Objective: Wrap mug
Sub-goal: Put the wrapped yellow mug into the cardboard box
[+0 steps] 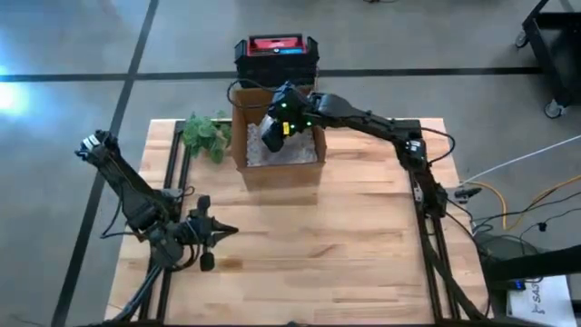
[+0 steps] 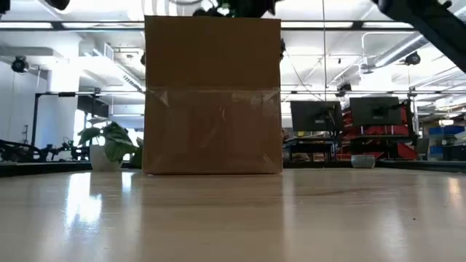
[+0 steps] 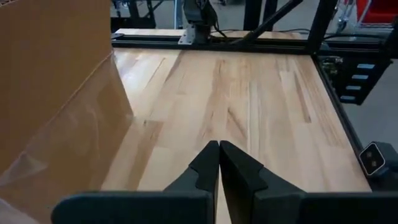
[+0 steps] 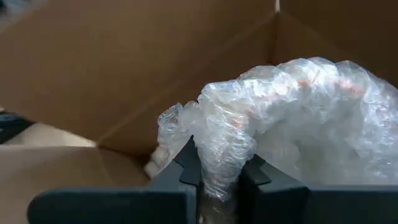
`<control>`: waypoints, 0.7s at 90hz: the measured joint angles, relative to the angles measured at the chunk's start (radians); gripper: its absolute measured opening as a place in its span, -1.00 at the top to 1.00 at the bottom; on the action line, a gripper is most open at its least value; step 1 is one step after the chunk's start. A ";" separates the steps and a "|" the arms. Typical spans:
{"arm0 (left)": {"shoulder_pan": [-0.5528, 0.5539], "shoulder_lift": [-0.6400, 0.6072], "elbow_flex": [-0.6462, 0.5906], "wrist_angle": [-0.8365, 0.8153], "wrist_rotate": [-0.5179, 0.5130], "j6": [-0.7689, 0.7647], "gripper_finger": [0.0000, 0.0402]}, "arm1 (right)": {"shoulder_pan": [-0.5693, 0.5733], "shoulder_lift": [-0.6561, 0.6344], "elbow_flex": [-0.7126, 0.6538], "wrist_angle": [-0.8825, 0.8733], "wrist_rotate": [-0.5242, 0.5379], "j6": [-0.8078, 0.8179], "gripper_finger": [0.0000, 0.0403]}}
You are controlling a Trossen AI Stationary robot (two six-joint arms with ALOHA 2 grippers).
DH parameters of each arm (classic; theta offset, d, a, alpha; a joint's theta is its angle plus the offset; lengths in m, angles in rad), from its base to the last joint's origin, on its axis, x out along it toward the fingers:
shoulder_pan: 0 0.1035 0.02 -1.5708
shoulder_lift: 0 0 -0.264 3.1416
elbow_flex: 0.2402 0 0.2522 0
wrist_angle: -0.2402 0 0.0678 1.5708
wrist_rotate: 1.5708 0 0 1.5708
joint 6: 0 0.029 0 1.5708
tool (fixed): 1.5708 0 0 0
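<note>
The right gripper (image 4: pixel 217 180) is clamped on a fold of clear bubble wrap (image 4: pixel 292 118), with both dark fingers pinching the plastic between them. From the pinch, the wrap swells ahead of the fingers into a crumpled, rounded bundle. A faint orange-pink tint shows through the layers, likely the mug inside, though the mug itself cannot be made out.

Brown walls of the cardboard box (image 1: pixel 277 141) rise close behind and beside the bundle. Seen from overhead, the right gripper (image 1: pixel 275 132) hangs over the open top of this box at the far edge of the table (image 1: pixel 309 245), the arm stretched in from the right side. The bundle sits directly under and in front of the fingers, inside the box or just above its floor; which of the two cannot be told. The coming move seems to turn on this vertical line: the bundle goes straight down from the gripper, and the walls leave little room sideways.

The left gripper (image 3: pixel 219 165) has its fingers pressed together on nothing. It waits high over the near left part of the table (image 1: pixel 204 238), well apart from the box, so the right arm is by far the nearer one.

A small green plant (image 1: pixel 204 134) stands just left of the box, and a black and red case (image 1: pixel 275 53) lies beyond it.
</note>
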 joint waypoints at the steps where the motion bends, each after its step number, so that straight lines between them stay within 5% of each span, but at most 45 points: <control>1: 0.000 0.000 0.000 0.000 0.001 0.000 1.00 | 0.000 0.004 0.000 0.000 0.000 -0.001 0.87; 24: 0.000 0.003 0.000 0.004 0.012 0.000 1.00 | 0.000 0.067 0.005 0.021 -0.067 -0.024 0.72; 63: 0.000 0.007 0.000 0.007 0.018 0.000 1.00 | 0.004 0.018 0.078 0.024 -0.071 -0.140 -0.24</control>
